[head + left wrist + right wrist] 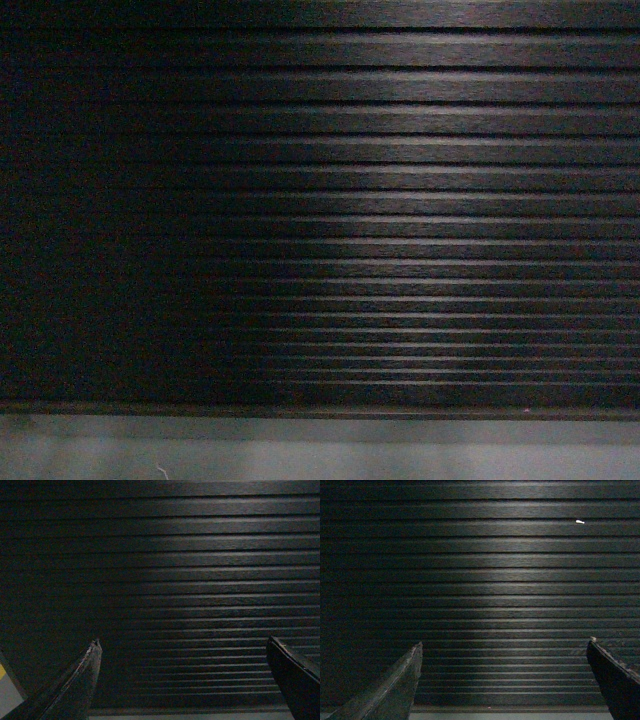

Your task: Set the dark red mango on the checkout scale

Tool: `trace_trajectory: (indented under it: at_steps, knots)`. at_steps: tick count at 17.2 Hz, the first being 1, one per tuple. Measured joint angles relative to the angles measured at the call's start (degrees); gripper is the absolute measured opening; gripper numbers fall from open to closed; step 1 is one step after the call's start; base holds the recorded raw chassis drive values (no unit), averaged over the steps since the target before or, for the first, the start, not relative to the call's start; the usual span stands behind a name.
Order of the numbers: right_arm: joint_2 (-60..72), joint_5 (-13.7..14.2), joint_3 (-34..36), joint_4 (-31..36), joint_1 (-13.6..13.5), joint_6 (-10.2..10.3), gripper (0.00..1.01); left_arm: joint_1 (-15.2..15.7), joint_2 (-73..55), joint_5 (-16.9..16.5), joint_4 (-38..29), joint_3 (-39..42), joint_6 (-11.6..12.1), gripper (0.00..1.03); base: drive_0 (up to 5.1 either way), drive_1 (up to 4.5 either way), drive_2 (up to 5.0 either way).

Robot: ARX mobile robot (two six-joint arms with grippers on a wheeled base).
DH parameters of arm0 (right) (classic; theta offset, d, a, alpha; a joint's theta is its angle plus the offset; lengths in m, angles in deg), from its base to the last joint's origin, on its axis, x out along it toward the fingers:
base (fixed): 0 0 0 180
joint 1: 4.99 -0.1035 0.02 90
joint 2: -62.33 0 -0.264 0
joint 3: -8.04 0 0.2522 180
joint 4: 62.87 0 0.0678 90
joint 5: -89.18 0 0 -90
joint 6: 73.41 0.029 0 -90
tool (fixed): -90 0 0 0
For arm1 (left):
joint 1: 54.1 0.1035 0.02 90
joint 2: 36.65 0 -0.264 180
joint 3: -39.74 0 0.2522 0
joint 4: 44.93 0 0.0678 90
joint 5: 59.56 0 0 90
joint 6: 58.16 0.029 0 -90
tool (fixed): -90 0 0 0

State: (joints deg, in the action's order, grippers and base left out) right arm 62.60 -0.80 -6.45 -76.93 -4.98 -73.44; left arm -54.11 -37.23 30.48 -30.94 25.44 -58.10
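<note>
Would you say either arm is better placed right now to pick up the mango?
Neither: both the left gripper and right gripper are open, empty and facing the checkout ribbed front panel. No mango or scale is visible.

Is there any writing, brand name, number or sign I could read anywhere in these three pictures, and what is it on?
None: no readable text in any view.
The checkout front is only dark horizontal ribs above a grey base strip.
A tiny white mark on a rib in the right wrist view is too small to tell what it is.
The left gripper and right gripper fingers carry no labels.
</note>
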Motion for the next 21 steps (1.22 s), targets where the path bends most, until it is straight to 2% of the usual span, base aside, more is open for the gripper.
trace_trajectory:
  at_steps: [21]
  knots:
    - [0.00, -0.02, 0.00, 0.00, 0.00, 0.00, 0.98, 0.00, 0.00, -0.02, 0.00, 0.00, 0.00, 0.98, 0.0, 0.00, 0.0]
